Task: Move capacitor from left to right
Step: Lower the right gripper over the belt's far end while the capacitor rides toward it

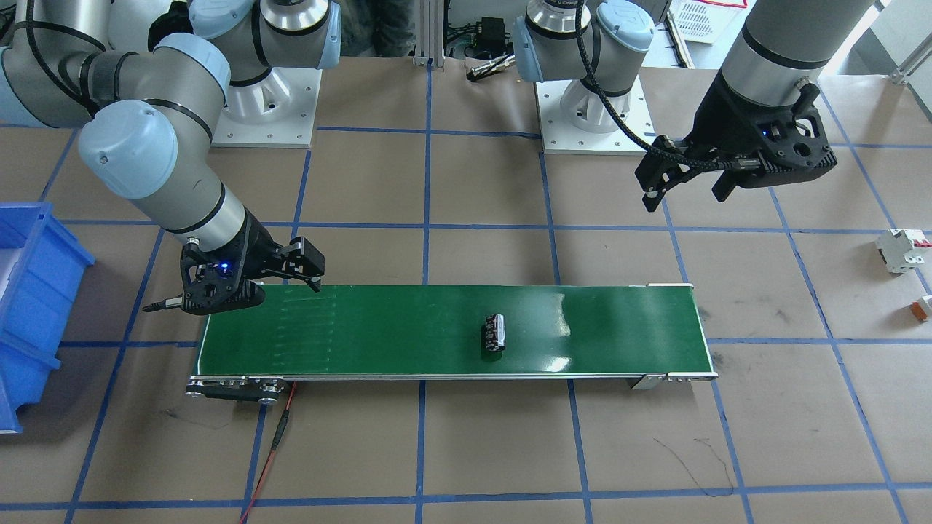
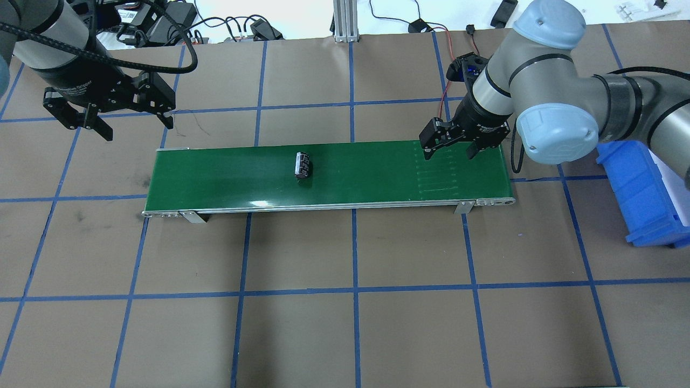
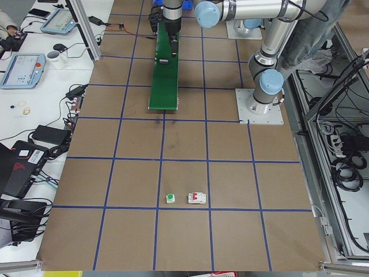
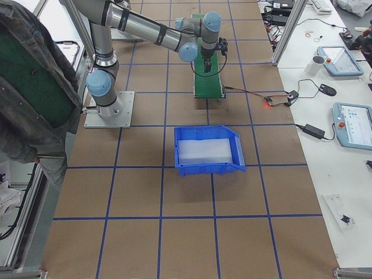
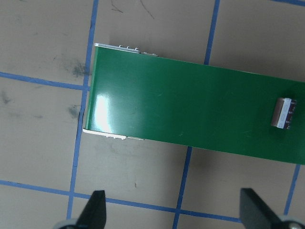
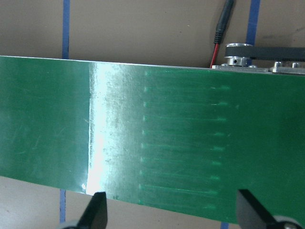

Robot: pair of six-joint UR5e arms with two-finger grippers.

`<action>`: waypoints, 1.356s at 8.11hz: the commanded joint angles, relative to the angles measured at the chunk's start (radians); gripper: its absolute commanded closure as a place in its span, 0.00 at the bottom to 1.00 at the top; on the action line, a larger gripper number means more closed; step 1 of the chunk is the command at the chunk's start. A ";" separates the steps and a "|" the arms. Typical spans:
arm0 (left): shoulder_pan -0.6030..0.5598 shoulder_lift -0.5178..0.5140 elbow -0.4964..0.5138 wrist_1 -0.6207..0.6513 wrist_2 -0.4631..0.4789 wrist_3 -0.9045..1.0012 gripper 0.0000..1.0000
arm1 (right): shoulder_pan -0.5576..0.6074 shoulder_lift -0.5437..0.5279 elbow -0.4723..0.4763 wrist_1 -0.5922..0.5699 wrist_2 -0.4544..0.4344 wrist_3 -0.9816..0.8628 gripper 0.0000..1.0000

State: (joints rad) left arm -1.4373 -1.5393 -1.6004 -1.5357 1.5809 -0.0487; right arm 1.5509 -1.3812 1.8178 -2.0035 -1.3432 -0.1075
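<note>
Capacitor [image 2: 303,164] on green belt [image 2: 215,178], between left end effector [image 2: 137,126] and right end effector [image 2: 450,155], well apart from each; both released, empty.

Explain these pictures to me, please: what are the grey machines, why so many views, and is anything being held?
The grey machines are a robot's left arm and right arm, each ending in a two-finger gripper. Two pictures look down on the table, two look along it from its ends, and two come from cameras on the wrists. A green conveyor belt lies on the table, with a small black capacitor on it. The left gripper hangs open near one end of the belt, the right gripper open over the other. Neither holds anything. A blue bin sits beside the right arm.
</note>
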 commanded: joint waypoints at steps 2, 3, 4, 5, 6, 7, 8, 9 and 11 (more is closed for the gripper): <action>-0.002 -0.004 0.000 -0.001 0.014 0.053 0.00 | 0.000 0.027 -0.002 -0.046 0.015 -0.003 0.05; -0.002 -0.005 0.000 -0.001 0.014 0.055 0.00 | -0.002 0.039 0.000 -0.047 0.018 -0.005 0.05; -0.002 -0.007 0.000 -0.001 0.014 0.055 0.00 | -0.002 0.044 -0.002 -0.066 0.015 -0.006 0.05; -0.002 -0.007 -0.001 0.000 0.014 0.058 0.00 | -0.002 0.054 -0.002 -0.073 0.015 -0.009 0.05; -0.002 -0.007 -0.001 0.002 0.013 0.061 0.00 | -0.002 0.056 0.000 -0.074 0.015 -0.009 0.05; -0.002 -0.007 -0.001 0.002 0.013 0.061 0.00 | -0.002 0.056 0.005 -0.074 0.010 -0.009 0.05; 0.000 -0.007 -0.001 0.003 0.013 0.061 0.00 | -0.002 0.056 0.017 -0.075 0.010 -0.009 0.05; -0.002 -0.007 0.000 0.003 0.013 0.061 0.00 | -0.002 0.056 0.018 -0.084 0.006 -0.009 0.05; -0.002 -0.007 0.000 0.006 0.013 0.061 0.00 | -0.002 0.057 0.023 -0.084 0.003 -0.009 0.05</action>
State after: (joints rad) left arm -1.4380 -1.5463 -1.6005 -1.5318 1.5938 0.0122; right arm 1.5493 -1.3247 1.8369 -2.0854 -1.3379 -0.1166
